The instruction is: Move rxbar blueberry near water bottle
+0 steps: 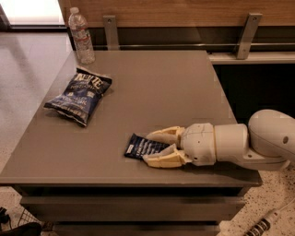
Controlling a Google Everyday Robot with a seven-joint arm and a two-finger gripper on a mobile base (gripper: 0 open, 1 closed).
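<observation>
Across the middle of the view lies one flat grey surface (161, 92), matte and rectangular, with square front corners and a plain straight front edge. Behind its far edge runs one wooden wall panel (184, 9), with two grey metal brackets (110, 30) standing upright beneath it, one toward the left and one toward the right. One white robot arm (239, 143), smooth and rounded in thick cylindrical segments, reaches in from the right over the front right part of the surface.

Three loose things rest on the surface. The largest is one puffy chip bag (79, 95), dark blue, crinkled and glossy, lying flat near the left edge. The single end effector (148, 147) sits low near the front edge, its two cream, wedge-shaped fingers (166, 135) pointing left, one on either side of the bar's right end; whether the fingers touch the wrapper cannot be told. One water bottle (81, 36), clear ribbed plastic with a white cap and a white-and-red label, stands upright at the far left corner, close to both edges. The one rxbar blueberry (142, 146), a thin flat navy wrapper with white lettering, lies near the front edge, well apart from the bottle and right of the chip bag.

The centre and far right of the surface are bare grey between bar and bottle.
</observation>
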